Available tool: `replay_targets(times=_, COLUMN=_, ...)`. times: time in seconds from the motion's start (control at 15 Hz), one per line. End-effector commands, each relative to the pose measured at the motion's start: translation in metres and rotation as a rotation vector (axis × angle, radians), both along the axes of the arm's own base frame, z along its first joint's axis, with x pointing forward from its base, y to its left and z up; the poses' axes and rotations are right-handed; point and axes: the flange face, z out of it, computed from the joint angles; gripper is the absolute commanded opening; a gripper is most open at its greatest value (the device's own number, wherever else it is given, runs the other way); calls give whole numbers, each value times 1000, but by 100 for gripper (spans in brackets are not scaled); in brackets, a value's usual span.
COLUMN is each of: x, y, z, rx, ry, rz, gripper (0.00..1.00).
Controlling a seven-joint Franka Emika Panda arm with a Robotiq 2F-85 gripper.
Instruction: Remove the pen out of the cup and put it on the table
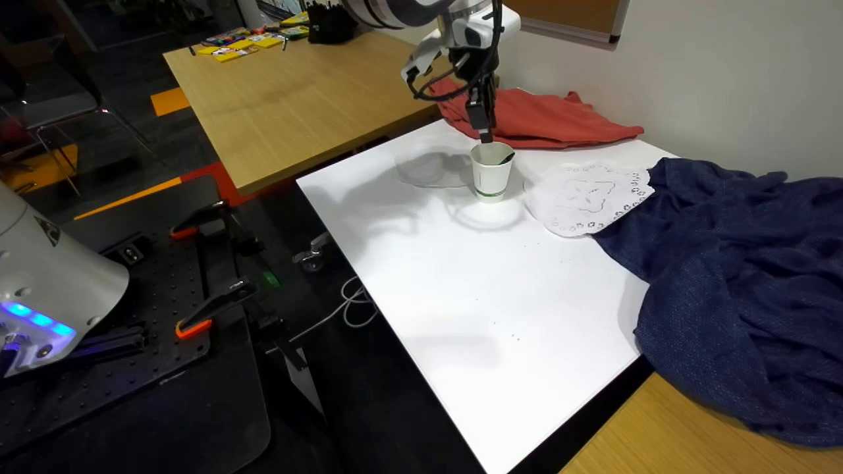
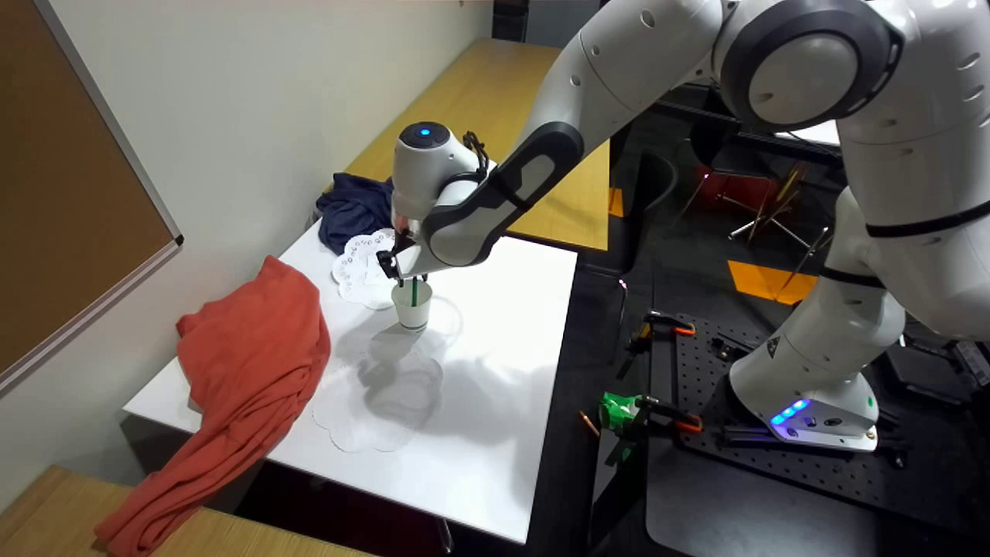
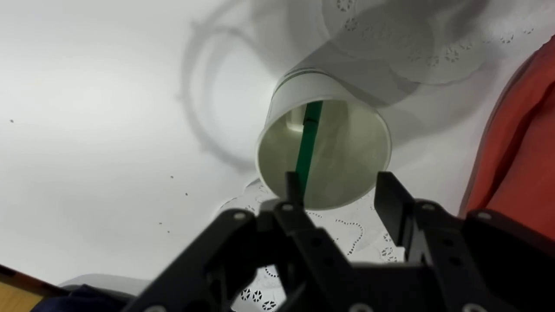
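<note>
In both exterior views the arm [image 2: 611, 85] is arching over the white table [image 1: 474, 283]. A wood desk [image 1: 316, 85] is standing beside it, and an exterior view alone is catching the yellow packs [image 1: 267, 41] on top. A navy cloth [image 1: 744, 276] is sitting bunched at one end of the table, and a red cloth [image 2: 255, 333] is spilling over the edge at the other. A white doily [image 1: 579, 201] and a fainter doily [image 2: 379, 401] are lying flat between the cloths.

The gripper [image 3: 338, 184] is hanging just above the cup [image 1: 492, 174], its fingers [image 3: 392, 199] standing apart with clear space between them; the wrist view is showing that gap best. The cup is standing upright between the doilies and is holding the pen [image 3: 308, 143], which is leaning inside with its upper end near the rim. The wrist view is looking down into the cup and is showing most of the pen's green length, while an exterior view is giving only a short dark end [image 1: 507, 158]. In the wrist view the pen is running behind one finger, and whether the two are touching is hard to tell.
</note>
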Motion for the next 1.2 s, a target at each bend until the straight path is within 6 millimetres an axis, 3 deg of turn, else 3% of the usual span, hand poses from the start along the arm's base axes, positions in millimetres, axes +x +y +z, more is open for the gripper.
replay_targets(times=0.0, x=10, y=-4, z=-9, rx=5, ry=8, rz=-28, gripper=46)
replay_targets(times=0.33, x=14, y=-9, z=-25, rx=6, ry=23, rz=-43, gripper=51)
replay_targets(times=0.47, x=15, y=-11, z=-30, rx=5, ry=25, rz=-46, gripper=37)
replay_targets(times=0.67, x=18, y=-12, z=-33, rx=5, ry=27, rz=-49, gripper=24)
replay_targets(times=1.13, x=21, y=-16, z=-42, rx=0, ry=38, rz=-57, gripper=35)
